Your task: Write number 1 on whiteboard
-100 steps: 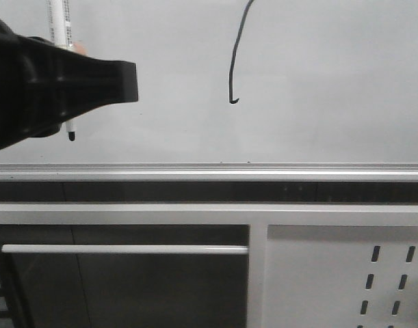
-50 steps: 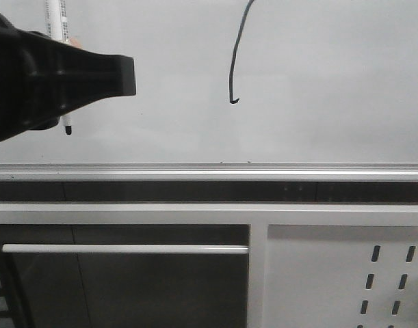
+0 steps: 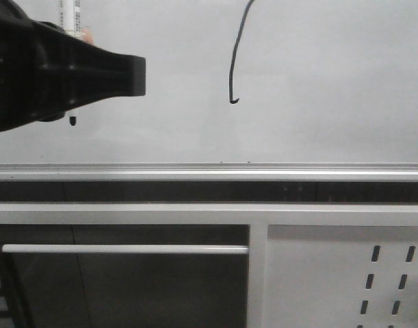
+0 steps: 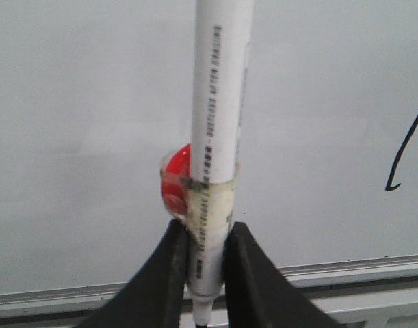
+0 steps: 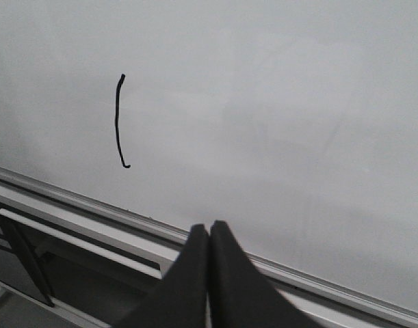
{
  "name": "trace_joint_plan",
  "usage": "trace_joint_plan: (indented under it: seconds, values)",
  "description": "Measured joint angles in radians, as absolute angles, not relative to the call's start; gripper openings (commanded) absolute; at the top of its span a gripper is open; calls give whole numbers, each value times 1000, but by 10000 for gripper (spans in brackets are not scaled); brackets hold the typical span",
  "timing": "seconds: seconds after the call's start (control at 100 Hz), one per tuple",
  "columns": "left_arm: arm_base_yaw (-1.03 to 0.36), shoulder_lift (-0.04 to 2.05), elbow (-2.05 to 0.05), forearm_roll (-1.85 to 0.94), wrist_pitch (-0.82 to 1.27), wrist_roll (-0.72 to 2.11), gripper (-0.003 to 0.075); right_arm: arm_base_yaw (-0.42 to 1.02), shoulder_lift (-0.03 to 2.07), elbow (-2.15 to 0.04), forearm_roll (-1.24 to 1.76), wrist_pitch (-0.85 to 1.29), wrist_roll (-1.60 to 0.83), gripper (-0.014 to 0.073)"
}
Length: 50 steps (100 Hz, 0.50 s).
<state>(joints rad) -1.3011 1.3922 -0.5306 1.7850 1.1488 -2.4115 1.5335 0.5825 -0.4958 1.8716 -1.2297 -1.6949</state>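
Left tool (image 4: 205, 263) around marker (image 4: 215, 137) (red blob (image 4: 176, 183) wrist-only)

Your front camera faces the whiteboard (image 3: 318, 82) squarely and close. Both wrist cameras look along their fingers at it, sharing the number 1 (image 3: 234, 61).

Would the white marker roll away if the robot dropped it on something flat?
Probably not far. The marker is a smooth round tube, so it looks apt to roll, but the red ball taped to its side would likely stop it. It looks stiff and light. For now the left gripper pinches it upright.
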Motion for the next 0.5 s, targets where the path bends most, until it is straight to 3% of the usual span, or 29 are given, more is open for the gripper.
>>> trace_joint_plan:
  seconds: [0.21, 0.5]
  values:
    - [-1301, 1392, -534, 1785, 1141, -2369, -3, 1533, 582, -496, 1872, -1230, -1695, -76]
    - [-1301, 1340, -654, 1704, 1079, -1975, -4, 1533, 582, -496, 1872, -1230, -1693, -76]
